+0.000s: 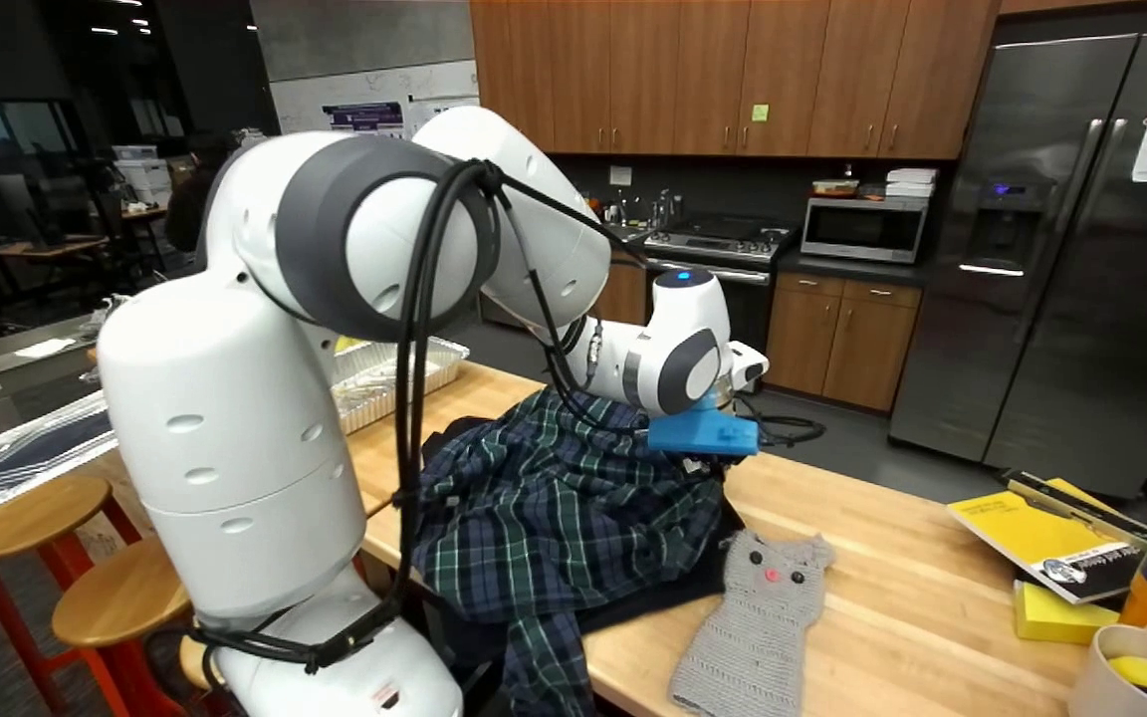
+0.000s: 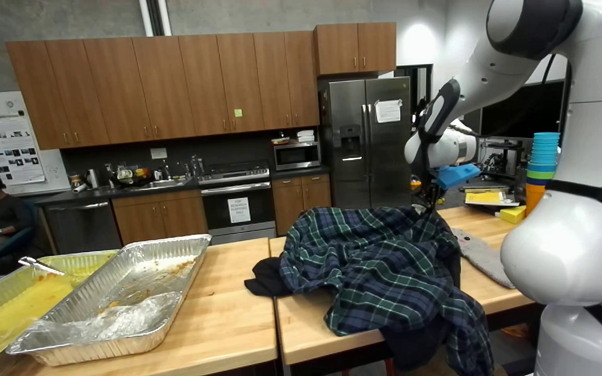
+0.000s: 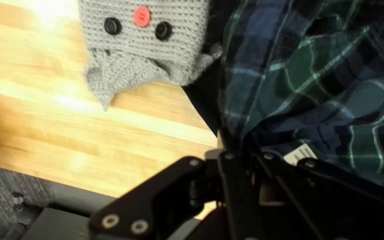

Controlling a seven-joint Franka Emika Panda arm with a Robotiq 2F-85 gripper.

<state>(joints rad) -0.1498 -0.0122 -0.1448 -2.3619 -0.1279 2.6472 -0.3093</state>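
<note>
Plaid shirt (image 2: pixel 384 266) lies on worktop (image 1: pixel 892 607), partly hanging off edge; fingers (image 3: pixel 227 173) pinch a gathered fold nr white tag (image 3: pixel 300 154). Prob. light, soft, floppy, not fragile; bunched cloth's best to grip, approx. there.

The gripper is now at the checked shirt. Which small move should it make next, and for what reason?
Probably the best move is to raise the gripper a little: its jaws look closed on a fold of the shirt, while the rest lies crumpled on the table and hangs partly over its edge.
</note>
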